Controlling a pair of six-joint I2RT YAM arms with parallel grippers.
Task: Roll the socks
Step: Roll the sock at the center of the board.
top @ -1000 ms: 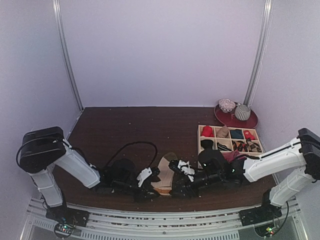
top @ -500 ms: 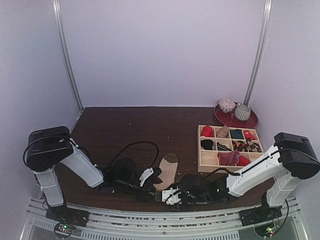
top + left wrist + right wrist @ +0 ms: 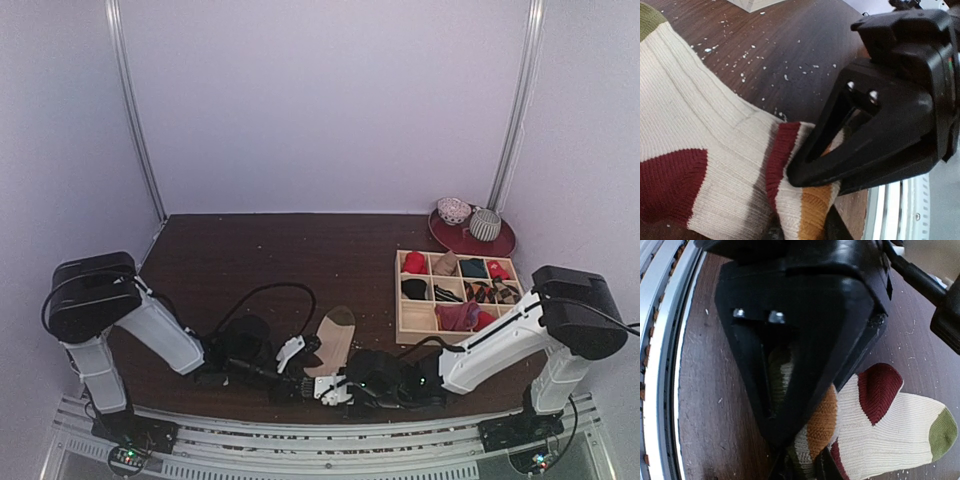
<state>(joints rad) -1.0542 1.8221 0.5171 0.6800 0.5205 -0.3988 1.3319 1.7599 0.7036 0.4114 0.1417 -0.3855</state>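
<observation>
**Both grippers pinching the cuff, sock lying flat**

So the long cream ribbed sock [image 3: 334, 335], with a dark red heel, an olive-green toe and red and orange cuff stripes, is stretched out on the dark brown wooden table [image 3: 260, 250]. It sits near the front edge, about the middle. The toe points to the far side and the cuff is at the near end.

The two arms meet at that cuff. The left gripper [image 3: 802, 230] is pressed together on the orange stripe, with fabric squeezed between its tips. The right gripper [image 3: 802, 467] comes in from the right and is clamped on the cuff too, nose to nose with the left one. No roll in the sock yet, just a bit of bunching at the cuff.

Off to the right there's a light wooden compartment tray [image 3: 400, 320] with small rolled bundles in it. Further back sits a round red plate [image 3: 500, 246] holding two grey-white patterned balls [image 3: 453, 210].
</observation>
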